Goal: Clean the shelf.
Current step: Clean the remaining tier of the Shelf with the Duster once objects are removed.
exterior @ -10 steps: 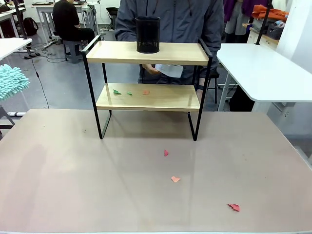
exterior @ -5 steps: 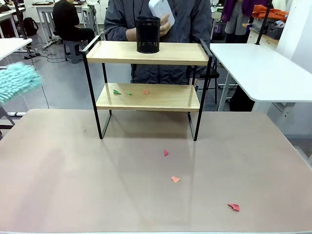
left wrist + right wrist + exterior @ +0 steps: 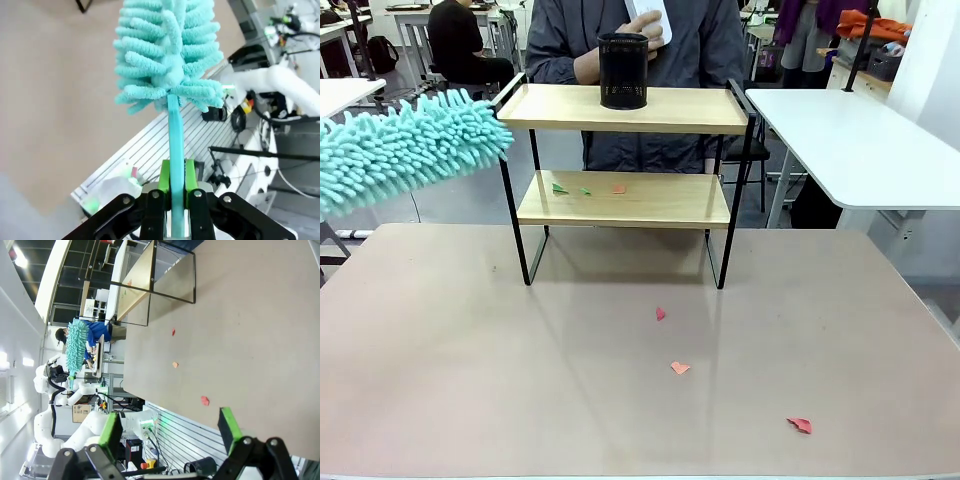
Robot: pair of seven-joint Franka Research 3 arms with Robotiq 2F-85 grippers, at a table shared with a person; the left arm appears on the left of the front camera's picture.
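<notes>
— Left gripper [image 3: 176, 172], what is it doing?
— It is clamped on the thin handle of a teal duster [image 3: 167, 55], with a green pad pressed to each side. From the front, the fluffy head hangs in the air at the left. Its tip overlaps the top-left corner of the shelf [image 3: 625, 200]; whether it touches the frame I cannot tell.
— And the right gripper [image 3: 169, 429]?
— Its fingers are spread wide with nothing between them. It is up in the air, with the table [image 3: 470, 380] farther off.
— What lies on the table?
— Three paper pieces, well apart. Nearest is a red scrap [image 3: 800, 425], toward the right. Farther in, near the middle, is an orange scrap [image 3: 680, 368]. Beyond that is a small red bit [image 3: 660, 314], not far from the shelf's feet.
— Where does the shelf stand?
— Upright on the far middle of the table, two pale wooden boards in a thin black frame. The lower board carries three pieces on its left half: a green bit [image 3: 559, 188], a smaller green bit [image 3: 585, 191] just right of it, and an orange bit [image 3: 619, 188] right again. On the top board a black mesh cup [image 3: 623, 71] stands a little left of centre.
— Anyone behind it?
— A person [image 3: 710, 50] in a grey jacket stands at the far side, just behind the shelf. One hand [image 3: 653, 36] is raised above the cup and holds a white object [image 3: 645, 12]. To the right, a white side table [image 3: 860, 140] stands apart.
</notes>
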